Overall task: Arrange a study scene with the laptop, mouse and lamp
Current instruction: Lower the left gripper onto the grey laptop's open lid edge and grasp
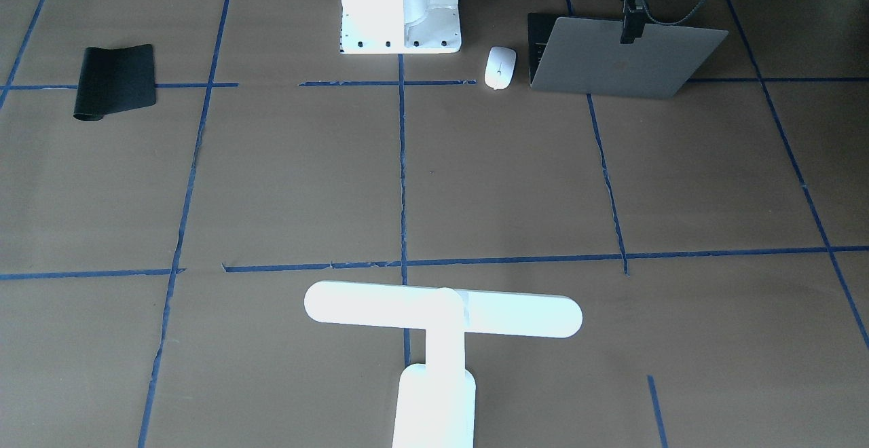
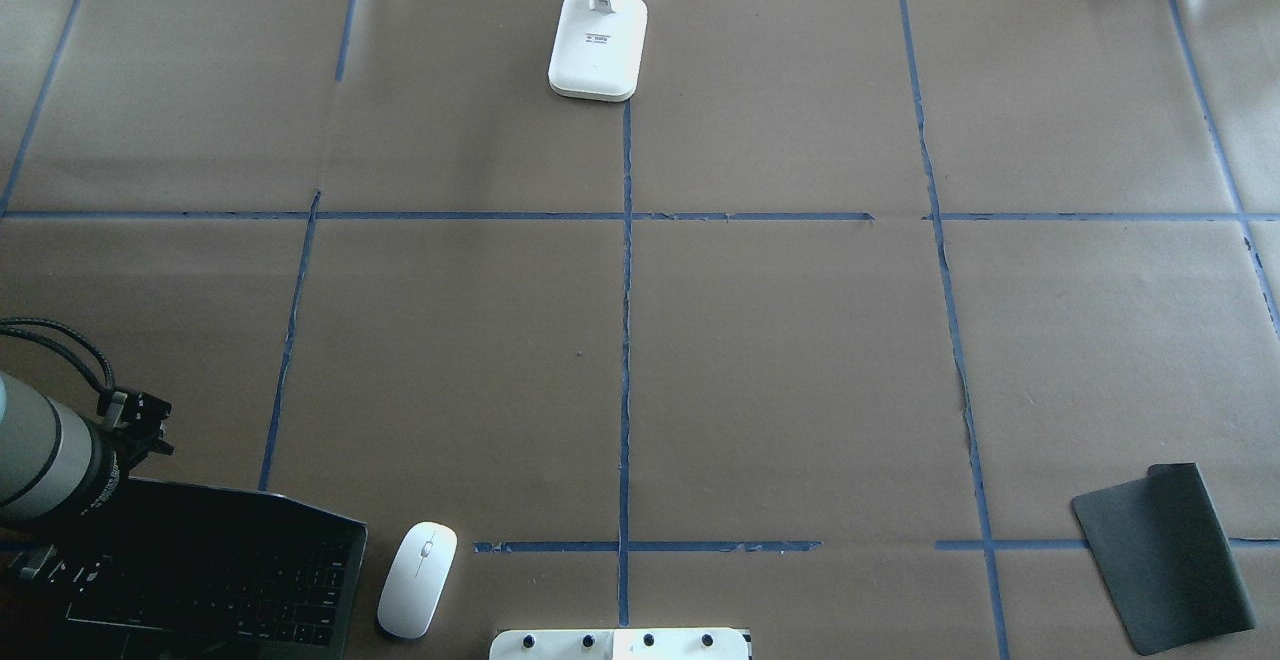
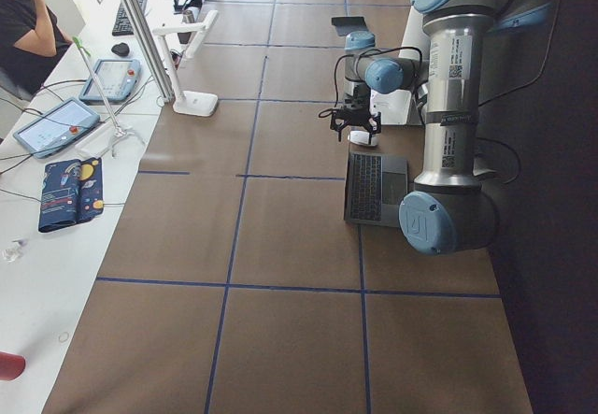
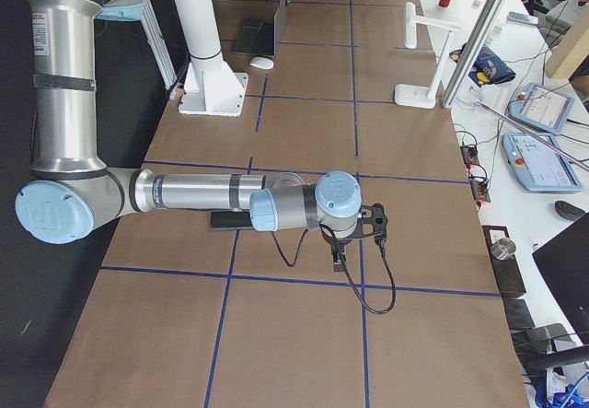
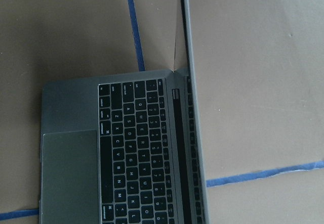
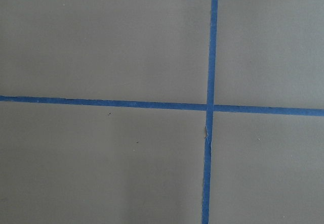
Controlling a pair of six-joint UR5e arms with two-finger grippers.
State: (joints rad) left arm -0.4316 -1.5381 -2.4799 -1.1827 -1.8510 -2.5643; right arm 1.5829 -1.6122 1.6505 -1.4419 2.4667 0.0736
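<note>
The space-grey laptop (image 1: 624,61) stands open near the robot's base on its left side, with keys and trackpad showing in the left wrist view (image 5: 131,153). My left gripper (image 1: 631,32) hangs at the top edge of the lid with a finger on either side, and looks open in the exterior left view (image 3: 355,126). The white mouse (image 2: 418,578) lies just beside the laptop. The white T-shaped lamp (image 1: 441,312) stands at the far middle edge. My right gripper (image 4: 373,228) hovers over bare table far to the right; it is open.
A black mouse pad (image 2: 1165,555) with a curled edge lies near the right front. The white robot base (image 1: 400,7) sits between mouse and pad. Blue tape lines (image 6: 210,107) grid the brown paper. Operators' gear lies beyond the far edge.
</note>
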